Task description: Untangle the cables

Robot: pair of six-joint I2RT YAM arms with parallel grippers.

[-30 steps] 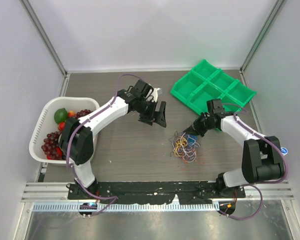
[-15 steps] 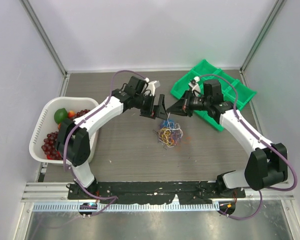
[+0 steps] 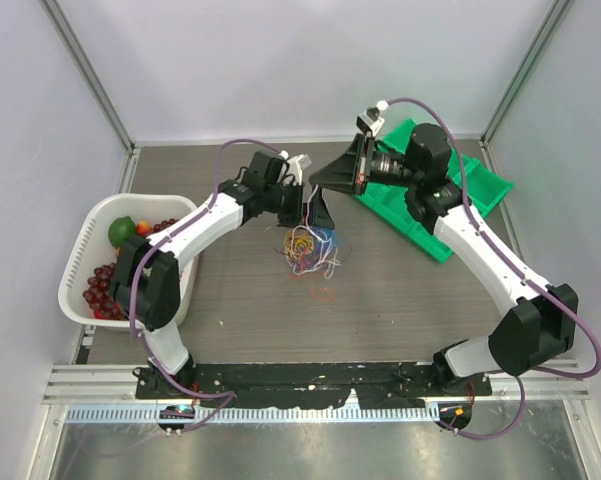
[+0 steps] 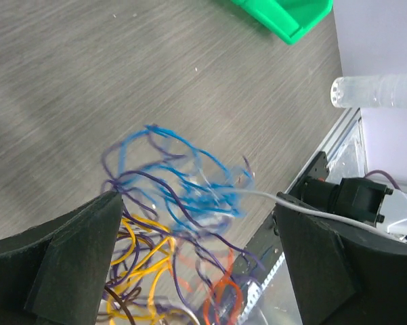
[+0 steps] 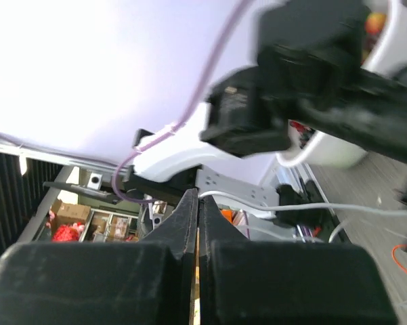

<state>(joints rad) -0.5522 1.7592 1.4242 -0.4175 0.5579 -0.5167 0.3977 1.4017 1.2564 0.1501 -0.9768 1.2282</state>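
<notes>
The cables are a tangled bundle of blue, purple, yellow, orange and white strands at mid-table. My left gripper is open, just behind the bundle. In the left wrist view the cables fill the gap between its wide-apart fingers, touching neither. My right gripper is raised above and behind the bundle, and it is shut. In the right wrist view its jaws pinch a white cable that runs off to the right. That white strand leads out of the blue loops.
A green compartment tray lies at the back right, under the right arm. A white basket of grapes and other fruit stands at the left edge. A loose red strand lies on the table in front of the bundle.
My right gripper has risen and moved left and back, dragging the bundle from the centre right towards the left gripper. The left gripper has shifted slightly and now has the bundle between its fingers.
</notes>
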